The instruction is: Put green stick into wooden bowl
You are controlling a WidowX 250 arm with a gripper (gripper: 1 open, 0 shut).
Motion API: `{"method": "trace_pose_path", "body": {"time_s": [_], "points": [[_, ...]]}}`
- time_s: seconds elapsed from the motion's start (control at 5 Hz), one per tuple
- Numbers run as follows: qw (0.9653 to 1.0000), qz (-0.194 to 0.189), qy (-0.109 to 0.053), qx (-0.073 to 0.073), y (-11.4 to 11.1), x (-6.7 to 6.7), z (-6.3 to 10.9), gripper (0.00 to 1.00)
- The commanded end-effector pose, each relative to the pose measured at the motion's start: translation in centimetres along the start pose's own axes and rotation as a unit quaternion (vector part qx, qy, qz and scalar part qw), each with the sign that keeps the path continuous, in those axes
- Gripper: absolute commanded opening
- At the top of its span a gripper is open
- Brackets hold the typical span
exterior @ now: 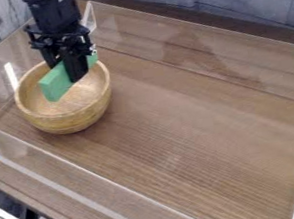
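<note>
The wooden bowl [63, 110] stands at the left of the wooden table, round and light tan with a thick rim. My black gripper [70, 71] hangs over the bowl's far right side, shut on the green stick [63, 79]. The mint-green bar tilts down to the left, and its lower end reaches inside the bowl. I cannot tell whether that end touches the bowl's floor.
Clear acrylic walls [208, 28] ring the table on all sides, with a low front pane [107, 202] near the camera. The brown tabletop [204, 115] stretches to the right of the bowl. A tiled wall rises behind.
</note>
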State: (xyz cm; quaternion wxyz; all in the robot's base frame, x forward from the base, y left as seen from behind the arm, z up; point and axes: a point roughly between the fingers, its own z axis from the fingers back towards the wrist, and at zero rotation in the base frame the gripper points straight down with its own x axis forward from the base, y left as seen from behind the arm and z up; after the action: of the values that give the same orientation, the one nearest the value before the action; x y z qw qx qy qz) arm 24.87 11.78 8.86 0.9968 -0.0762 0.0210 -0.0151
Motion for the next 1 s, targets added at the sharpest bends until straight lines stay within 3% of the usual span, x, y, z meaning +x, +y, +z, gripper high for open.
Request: {"method": "trace_pose_path", "body": {"time_s": [0.0,0.2,0.4,0.6,0.8], "points": [[0.9995,0.02,-0.021,0.012,0.2,1.2,0.7,0.0],[0.9987,0.043,-0.024,0.01,0.4,1.7,0.3,0.0],[0.9977,0.064,-0.022,0.008,1.1,1.9,0.4,1.0],[0.9962,0.084,-0.02,0.005,1.8,2.0,0.5,1.0],[0.9968,0.078,-0.017,0.0,0.8,0.9,1.5,1.0]]}}
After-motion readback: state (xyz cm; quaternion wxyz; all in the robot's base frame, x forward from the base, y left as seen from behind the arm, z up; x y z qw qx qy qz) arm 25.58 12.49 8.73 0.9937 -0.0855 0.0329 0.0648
